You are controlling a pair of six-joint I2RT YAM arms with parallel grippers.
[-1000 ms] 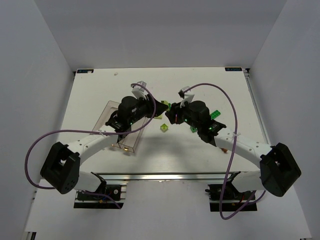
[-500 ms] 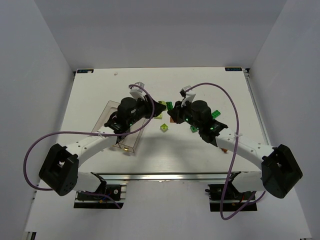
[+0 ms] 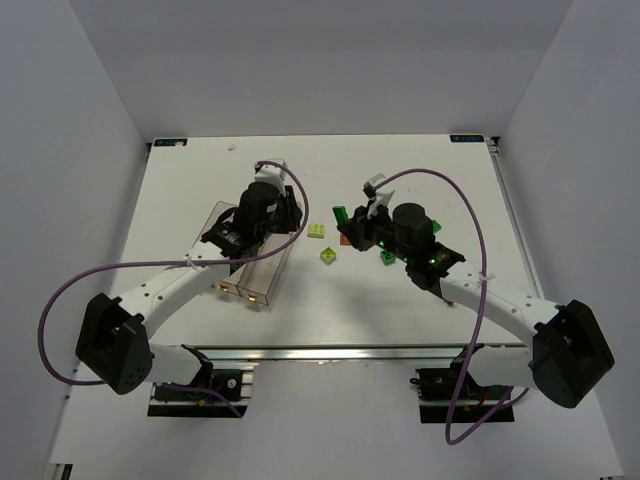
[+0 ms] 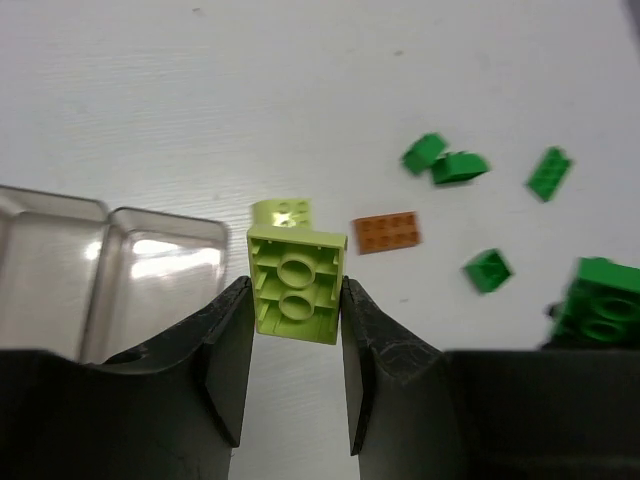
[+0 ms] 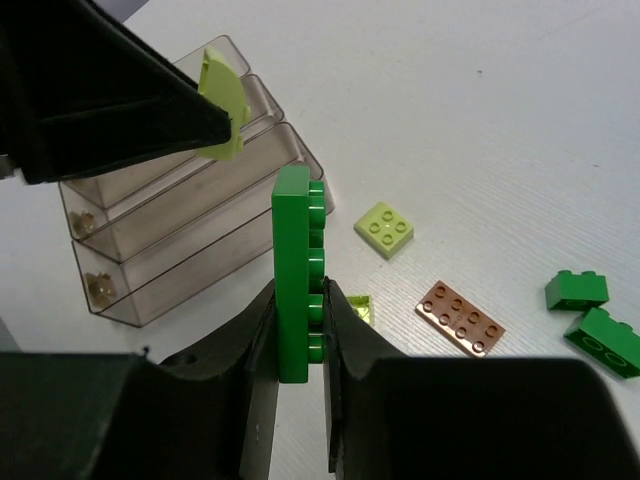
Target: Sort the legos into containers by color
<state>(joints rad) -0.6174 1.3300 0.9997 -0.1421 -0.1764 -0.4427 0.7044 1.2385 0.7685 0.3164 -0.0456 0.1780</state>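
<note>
**Top view:** both arms bend inward over the counter point(image 3: 420, 160). The left pincer point(image 3: 291, 212) hangs at the far end of the containers point(image 3: 250, 275), and the right pincer point(image 3: 352, 230) is beside loose legos point(image 3: 322, 243).

**Left wrist:** the left pincer is clenched on a lime brick point(image 4: 297, 290), hollow underside showing, raised beside the containers.

**Right wrist:** the right pincer grasps a dark green brick point(image 5: 292, 250), upright on edge, above the counter.
</note>
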